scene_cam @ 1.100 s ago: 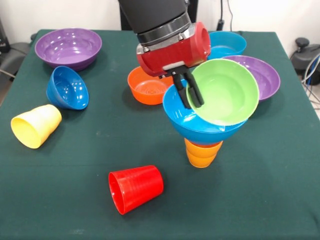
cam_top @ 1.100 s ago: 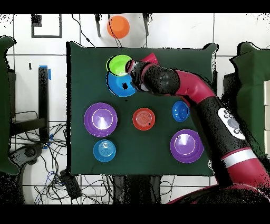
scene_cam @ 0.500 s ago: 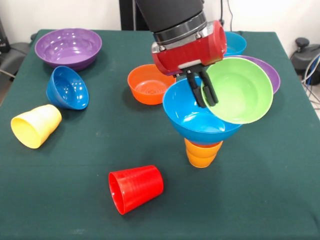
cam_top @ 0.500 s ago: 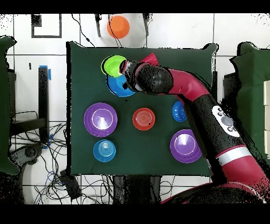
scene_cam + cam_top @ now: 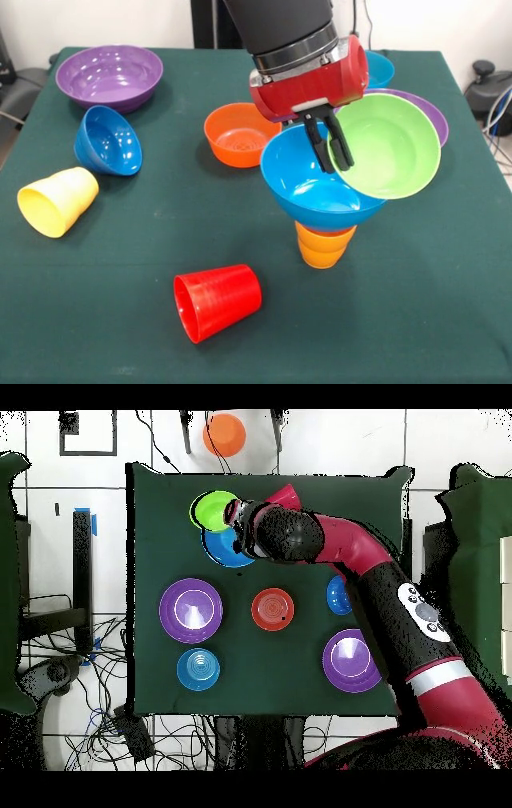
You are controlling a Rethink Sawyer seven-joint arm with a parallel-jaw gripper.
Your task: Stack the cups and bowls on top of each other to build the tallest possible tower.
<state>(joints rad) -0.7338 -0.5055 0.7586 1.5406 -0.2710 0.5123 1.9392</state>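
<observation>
Front view: hand (image 5: 330, 144) clamped on the tilted green bowl's (image 5: 396, 148) rim, beside the blue bowl (image 5: 312, 188) atop the orange cup (image 5: 322, 246).

The round green plastic bowl (image 5: 388, 146) and large blue plastic bowl (image 5: 308, 190) shine glossy and smooth. The dark green tablecloth (image 5: 416, 304) looks matt, like felt

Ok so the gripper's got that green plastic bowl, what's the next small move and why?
Probably level the green plastic bowl and centre it over the large blue bowl. The gripper pinches its rim, holding it tilted and off to one side of the blue bowl, which sits on the orange cup.
</observation>
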